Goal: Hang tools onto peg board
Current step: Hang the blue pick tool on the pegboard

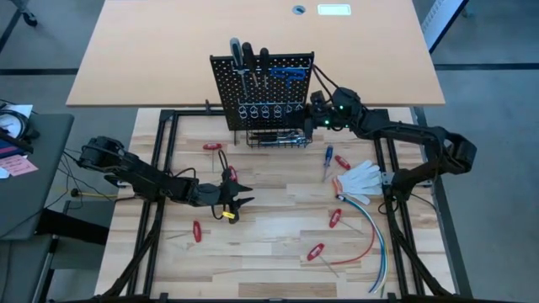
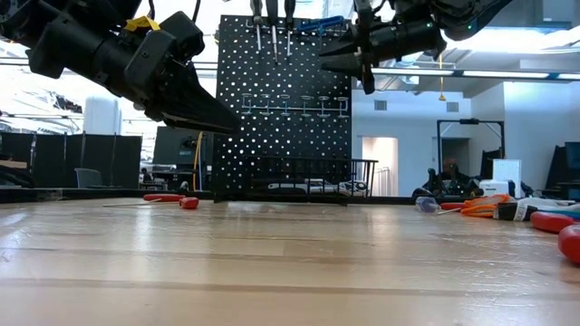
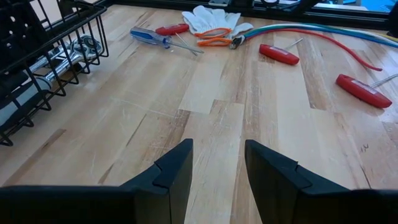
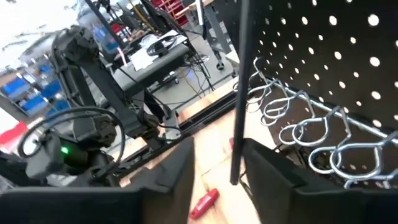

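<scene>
Nearest the camera, in the lower half of the high view, three red tools (image 1: 316, 251) lay scattered on the table (image 1: 278, 278), beside red, blue and white cables (image 1: 376, 244) curving along the lower right.

Just left of centre, the left gripper (image 1: 238, 202) hung above the table. Its fingers (image 3: 177, 168) were parted to a moderate gap with nothing between them. A red tool lay partly under it. The next closest were red ones toward the lower left and upper left, and the rest lay well apart to its right.

Farther back at centre right lay a white glove (image 1: 362, 177) with an orange cuff. A blue screwdriver (image 1: 328, 156) and another red tool were close by. One more red tool lay at centre left.

Beyond them stood the board (image 1: 223, 84), just above centre. Its basket (image 1: 253, 141) held silver tools (image 3: 56, 59). Screwdrivers (image 1: 236, 50) and a blue hex key (image 1: 286, 74) hung along its top.

The right gripper (image 1: 315, 114) was at the board's right edge, level with the rings (image 4: 298, 124). Its fingers stood apart around a thin dark shaft (image 4: 240, 93) that hung upright between them. The shaft was close to one finger and clear of the other. Whether it touched that finger could not be told.
</scene>
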`<state>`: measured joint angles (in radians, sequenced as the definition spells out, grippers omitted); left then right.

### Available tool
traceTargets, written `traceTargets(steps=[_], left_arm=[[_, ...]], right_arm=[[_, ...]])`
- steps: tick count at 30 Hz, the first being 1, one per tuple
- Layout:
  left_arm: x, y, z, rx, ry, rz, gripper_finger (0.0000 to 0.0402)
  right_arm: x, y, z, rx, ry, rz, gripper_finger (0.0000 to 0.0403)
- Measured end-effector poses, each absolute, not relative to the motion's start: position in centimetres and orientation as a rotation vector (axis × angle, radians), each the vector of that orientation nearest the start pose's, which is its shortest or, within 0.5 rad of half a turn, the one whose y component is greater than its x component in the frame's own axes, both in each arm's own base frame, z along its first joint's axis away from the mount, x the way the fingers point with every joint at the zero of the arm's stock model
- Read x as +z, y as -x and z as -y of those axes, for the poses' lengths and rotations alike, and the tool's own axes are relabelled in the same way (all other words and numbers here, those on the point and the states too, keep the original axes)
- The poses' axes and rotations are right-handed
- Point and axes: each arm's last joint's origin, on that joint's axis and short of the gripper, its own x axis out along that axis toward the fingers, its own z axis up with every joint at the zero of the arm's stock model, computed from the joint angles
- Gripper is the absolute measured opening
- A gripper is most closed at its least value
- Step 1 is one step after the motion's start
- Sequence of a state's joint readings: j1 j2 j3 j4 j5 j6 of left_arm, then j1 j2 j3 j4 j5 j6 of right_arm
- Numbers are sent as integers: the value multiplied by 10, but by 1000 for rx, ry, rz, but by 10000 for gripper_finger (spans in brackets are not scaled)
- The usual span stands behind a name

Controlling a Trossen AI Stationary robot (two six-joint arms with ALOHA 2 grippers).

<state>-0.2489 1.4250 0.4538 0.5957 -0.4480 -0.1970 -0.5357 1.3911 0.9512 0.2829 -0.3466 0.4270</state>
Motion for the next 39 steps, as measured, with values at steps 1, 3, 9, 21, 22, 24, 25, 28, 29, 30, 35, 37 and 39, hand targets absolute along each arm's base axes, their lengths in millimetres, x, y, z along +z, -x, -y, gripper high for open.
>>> traceTargets(steps=[1,3,9,21,22,24,25,28,29,30,35,37,39], left_arm=[[162,-252,51,230,66,-333,141],[162,-252,51,230,66,-334,141],[161,-252,51,232,71,-338,141],[162,-252,51,232,75,-333,141],[162,-252,51,232,75,-333,141],[162,-252,51,232,75,-333,141],[162,-252,51,232,76,-331,141],[162,-252,51,232,76,-331,141],[162,-252,51,232,76,-331,141],[162,-252,51,231,76,-330,141],[163,-252,51,231,78,-324,141],[163,-252,51,231,78,-324,141],[163,-252,51,231,78,-324,141]], right_arm=[[299,-273,152,-221,-480,-104,154],[301,-270,154,-230,-476,-101,175],[315,-255,155,-259,-401,-74,195],[355,-234,119,-329,-91,23,173],[357,-231,118,-363,-78,35,172],[363,-226,117,-426,-51,56,171],[365,-224,118,-453,-41,65,171],[365,-221,122,-488,-33,66,173],[364,-221,124,-492,-34,62,174],[362,-222,126,-492,-34,58,176],[355,-233,135,-474,45,48,181],[355,-236,137,-482,68,60,182],[358,-237,139,-490,77,76,181]])
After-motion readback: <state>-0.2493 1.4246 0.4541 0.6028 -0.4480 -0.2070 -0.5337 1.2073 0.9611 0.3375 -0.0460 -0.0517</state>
